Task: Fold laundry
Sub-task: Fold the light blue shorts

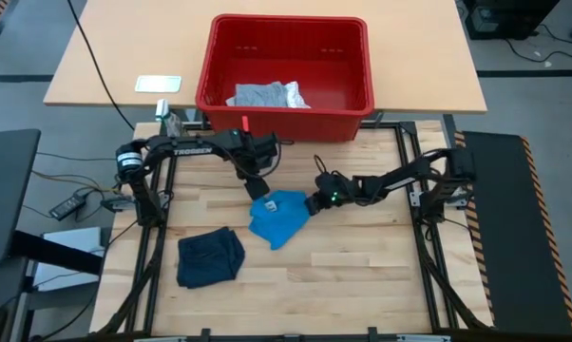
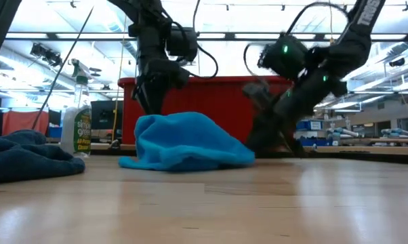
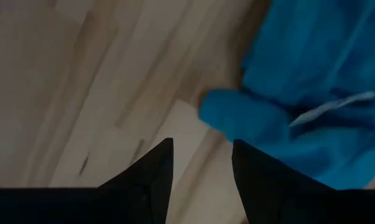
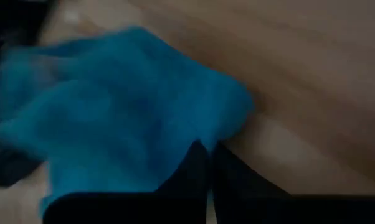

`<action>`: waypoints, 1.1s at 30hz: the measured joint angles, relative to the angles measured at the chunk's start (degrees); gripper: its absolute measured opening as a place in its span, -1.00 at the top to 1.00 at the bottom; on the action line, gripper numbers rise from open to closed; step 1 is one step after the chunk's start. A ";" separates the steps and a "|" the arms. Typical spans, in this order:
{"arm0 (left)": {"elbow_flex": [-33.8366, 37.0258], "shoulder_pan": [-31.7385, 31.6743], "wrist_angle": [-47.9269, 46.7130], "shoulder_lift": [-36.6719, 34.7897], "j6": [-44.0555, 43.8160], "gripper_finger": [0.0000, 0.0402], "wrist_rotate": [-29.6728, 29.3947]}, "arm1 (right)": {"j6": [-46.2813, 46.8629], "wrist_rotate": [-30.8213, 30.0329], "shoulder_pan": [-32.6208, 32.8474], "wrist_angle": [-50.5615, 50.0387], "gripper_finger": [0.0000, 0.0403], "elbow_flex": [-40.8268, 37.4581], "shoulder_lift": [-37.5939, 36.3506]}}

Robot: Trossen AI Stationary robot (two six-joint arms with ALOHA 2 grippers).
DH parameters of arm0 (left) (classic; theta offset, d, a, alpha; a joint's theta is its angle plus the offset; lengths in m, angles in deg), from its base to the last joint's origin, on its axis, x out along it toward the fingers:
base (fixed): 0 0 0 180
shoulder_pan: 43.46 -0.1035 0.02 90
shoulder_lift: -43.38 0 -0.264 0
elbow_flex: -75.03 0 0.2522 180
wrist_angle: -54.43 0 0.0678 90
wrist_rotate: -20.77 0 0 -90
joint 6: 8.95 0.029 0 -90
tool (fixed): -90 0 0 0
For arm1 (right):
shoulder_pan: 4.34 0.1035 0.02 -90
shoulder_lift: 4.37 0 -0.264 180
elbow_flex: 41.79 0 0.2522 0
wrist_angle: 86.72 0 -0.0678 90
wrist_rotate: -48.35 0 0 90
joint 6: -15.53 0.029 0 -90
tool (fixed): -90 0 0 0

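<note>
while two dark robot arms meet over a pale wooden tabletop (image 1: 343, 275), three pieces of laundry can be counted from above: one bright blue garment (image 1: 278, 216) bunched near the middle, one dark navy garment (image 1: 210, 257) lying folded well apart from it toward the left arm's side, and one light grey garment (image 1: 267, 95) inside a single red plastic basket (image 1: 208, 66) that stands past the far edge on a second, lighter tabletop (image 1: 115, 47). whether a white piece lies with the grey one cannot be told. the left hand (image 3: 203, 165) hovers just beside the blue garment's far corner, its two fingers (image 3: 156, 171) parted with nothing between them. the right hand (image 4: 207, 163) sits at the cloth's opposite edge, its fingers pressed together on a fold of the blue garment. a small white tag shows on the blue cloth in the left wrist view. from tabletop height, the blue heap rises as a soft mound before the red basket, with a spray bottle (image 2: 76, 122) standing to one side; its label bears green lettering too small to read with confidence. behind lies a bright workshop with ceiling strip lights, benches and equipment. one flat white object (image 1: 159, 84) rests near the basket.
</note>
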 joint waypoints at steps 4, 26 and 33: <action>0.00 -0.56 2.47 -1.95 1.49 0.19 0.08 | -12.38 -4.28 1.17 -4.78 0.96 0.15 -8.80; -0.04 3.38 30.84 3.19 5.41 0.19 1.88 | -45.48 -8.65 7.39 -44.04 0.97 10.63 -35.81; -0.01 4.25 31.76 5.08 4.76 0.19 1.51 | -44.41 7.71 15.36 -47.04 0.97 5.76 -32.09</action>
